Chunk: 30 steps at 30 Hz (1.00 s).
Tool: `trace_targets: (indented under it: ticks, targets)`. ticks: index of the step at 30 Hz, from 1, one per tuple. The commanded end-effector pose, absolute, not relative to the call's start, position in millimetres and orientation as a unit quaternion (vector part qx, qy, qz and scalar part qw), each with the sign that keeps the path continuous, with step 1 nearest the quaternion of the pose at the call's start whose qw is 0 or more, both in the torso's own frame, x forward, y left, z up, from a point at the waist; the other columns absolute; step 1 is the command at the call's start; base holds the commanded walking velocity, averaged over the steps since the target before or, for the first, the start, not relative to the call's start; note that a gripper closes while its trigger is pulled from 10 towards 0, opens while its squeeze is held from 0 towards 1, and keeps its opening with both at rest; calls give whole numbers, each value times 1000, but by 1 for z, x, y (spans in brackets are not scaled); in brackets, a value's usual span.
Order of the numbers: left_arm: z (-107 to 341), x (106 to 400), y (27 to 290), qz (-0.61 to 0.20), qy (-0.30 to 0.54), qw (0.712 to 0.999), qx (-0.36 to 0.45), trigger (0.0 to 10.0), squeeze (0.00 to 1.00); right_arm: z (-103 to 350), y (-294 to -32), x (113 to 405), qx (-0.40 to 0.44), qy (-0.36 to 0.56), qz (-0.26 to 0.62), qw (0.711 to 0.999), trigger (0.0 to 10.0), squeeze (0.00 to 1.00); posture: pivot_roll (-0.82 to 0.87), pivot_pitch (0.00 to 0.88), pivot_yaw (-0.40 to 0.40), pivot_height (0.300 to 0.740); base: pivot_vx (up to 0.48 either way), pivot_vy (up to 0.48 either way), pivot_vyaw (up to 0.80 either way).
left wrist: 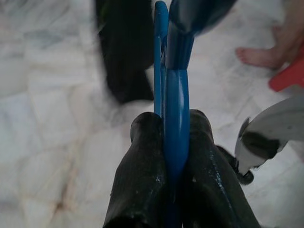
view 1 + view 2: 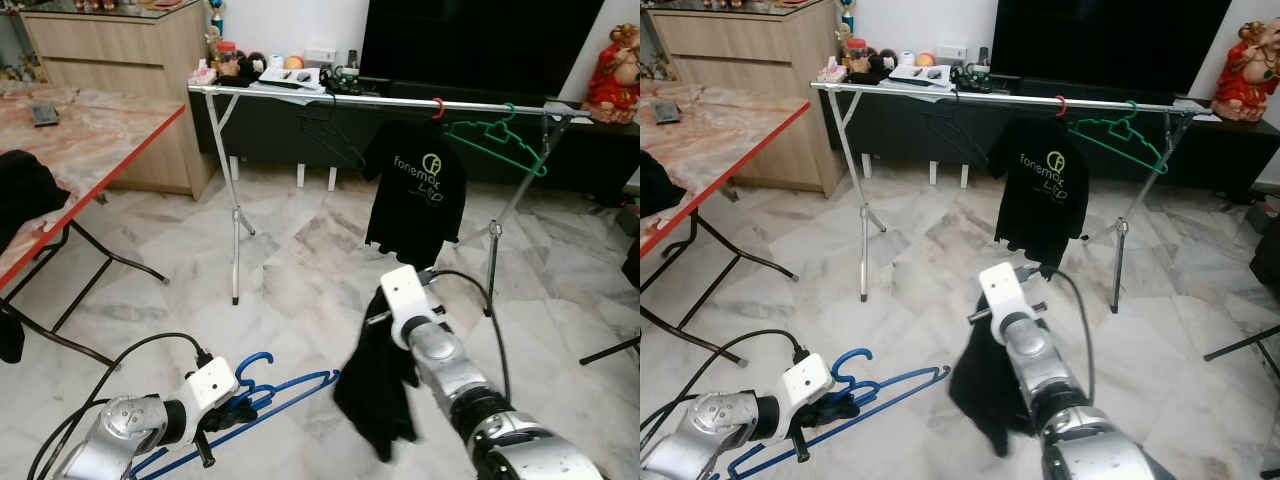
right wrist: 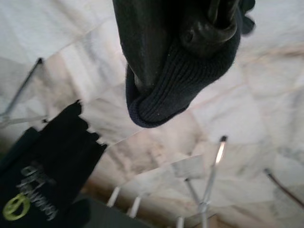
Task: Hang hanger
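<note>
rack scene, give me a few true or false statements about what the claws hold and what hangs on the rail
1. The left claw is shut on a blue hanger. True.
2. The right claw holds a green hanger. False: it grips a dark garment; the green hanger hangs on the rail.
3. A black T-shirt with a printed logo hangs on the rail. True.
4. The blue hanger is already hooked on the rail. False: it is low over the floor in the left claw.
5. The rack stands on carpet. False: the floor is marble tile.
</note>
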<state>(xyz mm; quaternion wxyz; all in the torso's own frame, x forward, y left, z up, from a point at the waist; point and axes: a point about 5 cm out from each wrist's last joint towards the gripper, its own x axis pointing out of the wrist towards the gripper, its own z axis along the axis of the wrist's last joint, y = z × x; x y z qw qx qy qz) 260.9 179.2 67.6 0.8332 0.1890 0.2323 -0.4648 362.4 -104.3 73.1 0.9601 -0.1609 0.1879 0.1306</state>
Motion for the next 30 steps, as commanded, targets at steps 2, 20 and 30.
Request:
trace_targets:
  ticks: [2,20,30]
  targets:
    - [75,264,169,-468,214,840,171,10000,0,83,-102,368,-138,173,121,968,10000,0,116,0,-94,740,0,0,0]
    - [-15,235,224,-233,358,889,165,10000,0,32,-254,311,7,224,-138,965,10000,0,35,0,-68,740,0,0,0]
    - [-53,211,241,8,414,907,69,10000,0,-53,-236,220,56,365,-144,918,10000,0,32,0,-41,740,0,0,0]
